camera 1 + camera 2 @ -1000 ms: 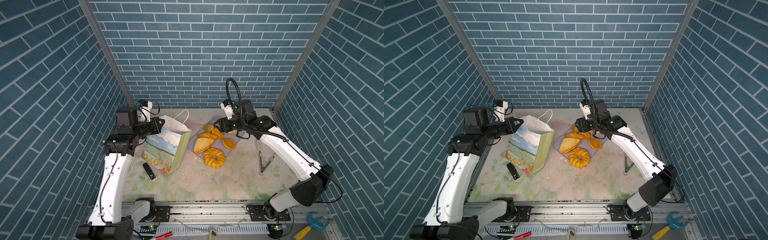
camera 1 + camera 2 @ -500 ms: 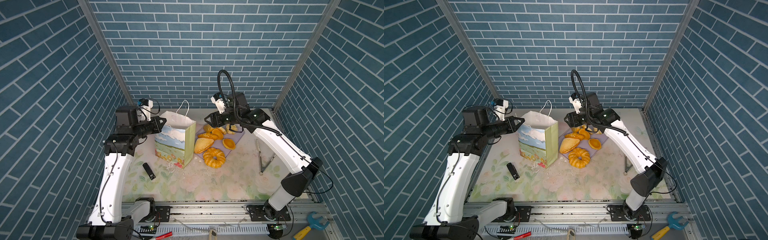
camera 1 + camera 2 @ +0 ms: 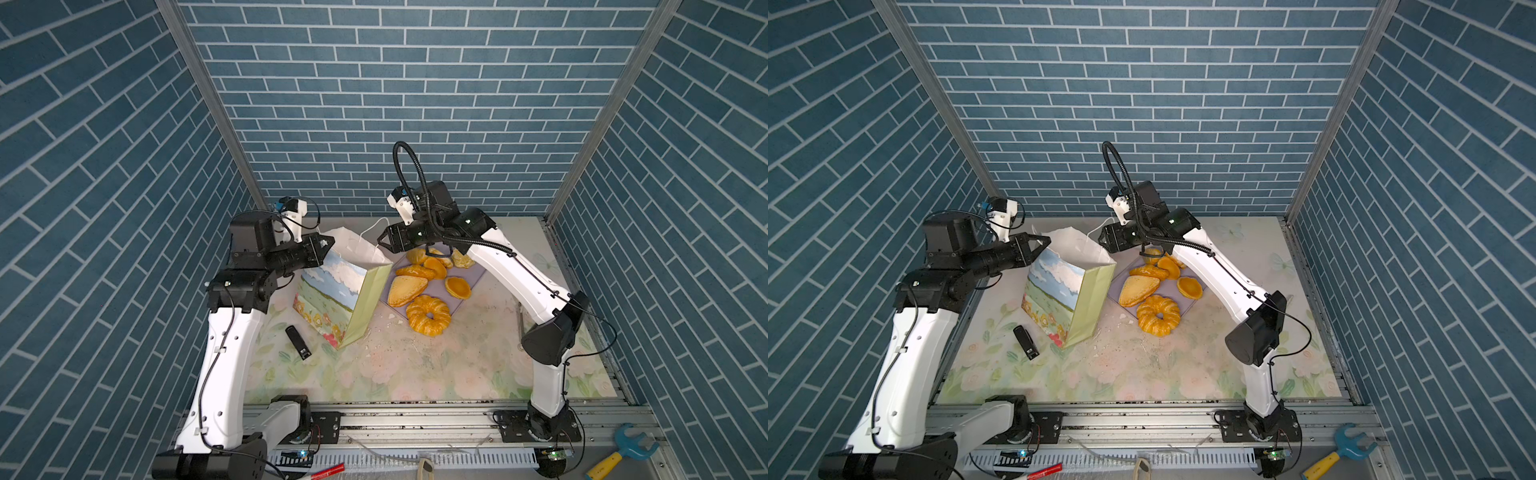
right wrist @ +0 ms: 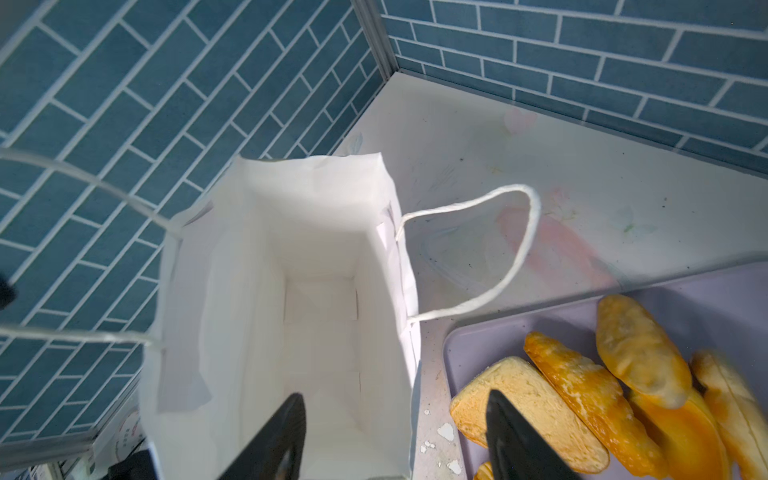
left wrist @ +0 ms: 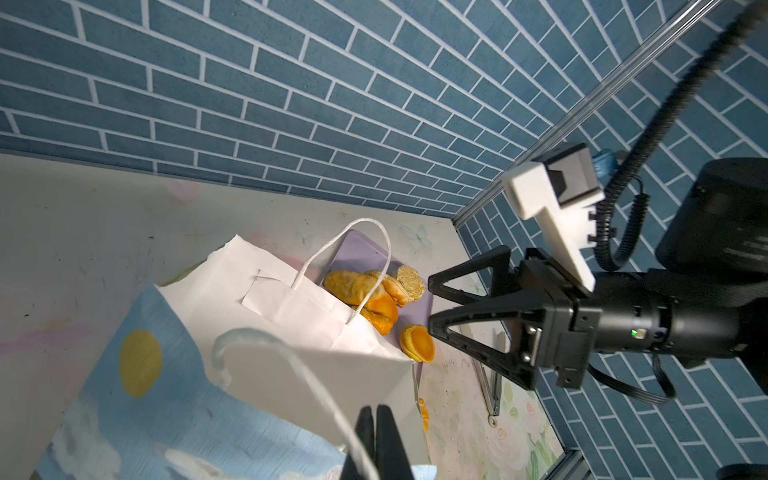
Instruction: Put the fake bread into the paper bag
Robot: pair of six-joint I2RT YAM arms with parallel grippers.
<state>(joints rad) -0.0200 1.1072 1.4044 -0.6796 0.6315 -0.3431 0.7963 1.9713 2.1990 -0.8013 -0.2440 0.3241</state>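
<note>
L gripper (image 3: pixel 328 245) pinching shut on 1 of 2 cord handles (image 5: pixel 253 332) of 1 paper bag (image 3: pixel 332 286). Bag standing approx upright, long axis vertical, mouth facing up. R gripper (image 3: pixel 383 243) hovering, jaws apart, holding nothing, betw bag mouth & 1 lavender tray (image 3: pixel 473 272). Tray carrying fake bread (image 3: pixel 428 315), approx 8 pcs, just right of bag.

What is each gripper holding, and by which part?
The left gripper pinches the paper bag by its white cord handle. The right gripper is open, holding nothing.
</note>
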